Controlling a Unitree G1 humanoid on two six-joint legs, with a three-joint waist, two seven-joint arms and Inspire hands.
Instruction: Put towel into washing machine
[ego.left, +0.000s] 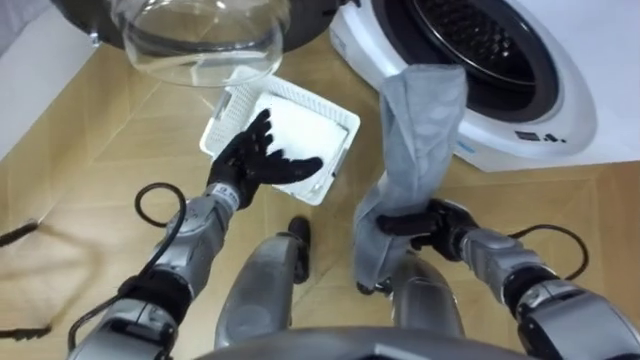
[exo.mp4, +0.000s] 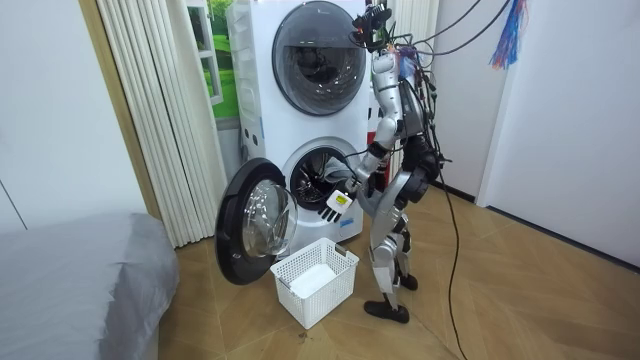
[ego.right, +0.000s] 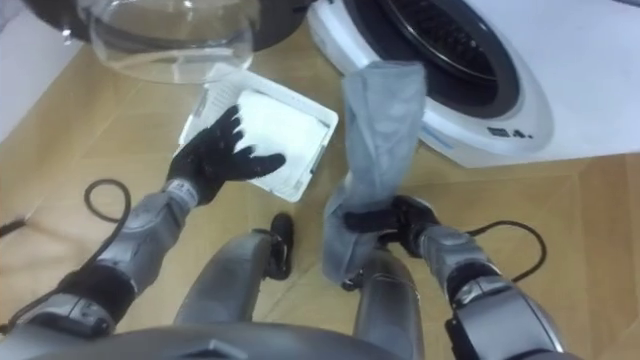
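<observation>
Left hand (ego.left: 258, 160), one: fingers spread, holding nothing, hovering over the basket. Basket (ego.left: 343, 128), one, white, on the floor. Towel (ego.left: 420, 120), one, grey: clamped in right hand (ego.left: 428, 226) and held upright before the drum, likely for loading. Washing machine (ego.left: 565, 115): lower of two stacked units, door (ego.left: 200, 45) swung open.
</observation>
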